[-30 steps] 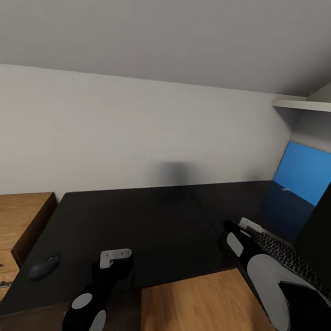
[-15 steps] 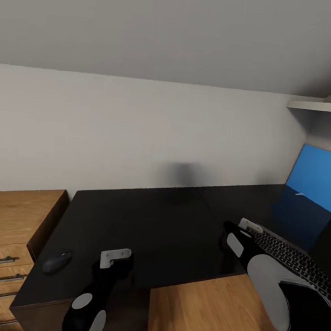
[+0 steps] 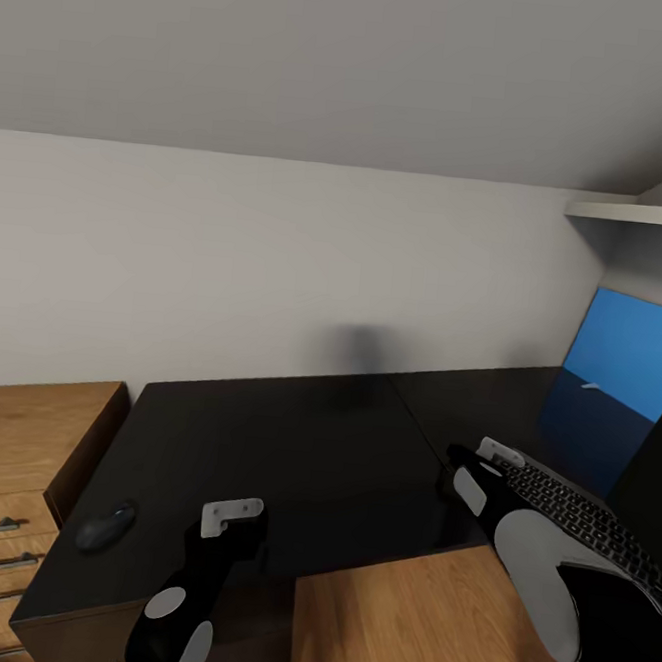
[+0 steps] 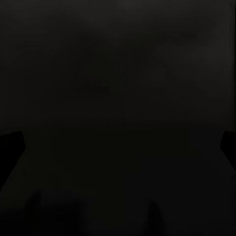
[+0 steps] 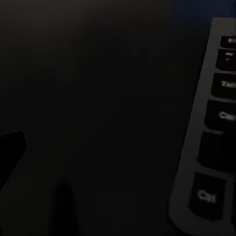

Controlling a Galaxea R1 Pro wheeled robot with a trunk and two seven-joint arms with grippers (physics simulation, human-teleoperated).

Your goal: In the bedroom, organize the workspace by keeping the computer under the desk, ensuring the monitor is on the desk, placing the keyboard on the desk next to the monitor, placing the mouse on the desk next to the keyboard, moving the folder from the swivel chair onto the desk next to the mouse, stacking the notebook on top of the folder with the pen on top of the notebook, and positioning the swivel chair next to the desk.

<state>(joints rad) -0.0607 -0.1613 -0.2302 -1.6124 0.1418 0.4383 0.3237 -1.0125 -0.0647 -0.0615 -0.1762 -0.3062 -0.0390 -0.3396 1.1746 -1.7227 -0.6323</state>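
Glossy black desk (image 3: 291, 448), rounded mouse (image 3: 105, 527)

A plain attic-like corner, as I see it from my head camera.

Ahead of me a bare white wall (image 3: 276, 266) rises to a sloped grey ceiling (image 3: 345, 61). A white shelf (image 3: 632, 212) sits high on my right, a light-wood cabinet (image 3: 20, 444) with bar handles on my left, and wood flooring (image 3: 395, 628) below.

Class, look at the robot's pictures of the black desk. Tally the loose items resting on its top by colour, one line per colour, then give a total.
Dark grey: 1, the mouse
Black and silver: 1, the keyboard
Blue: 1, the folder, standing up at the back of the desk
Total: 3
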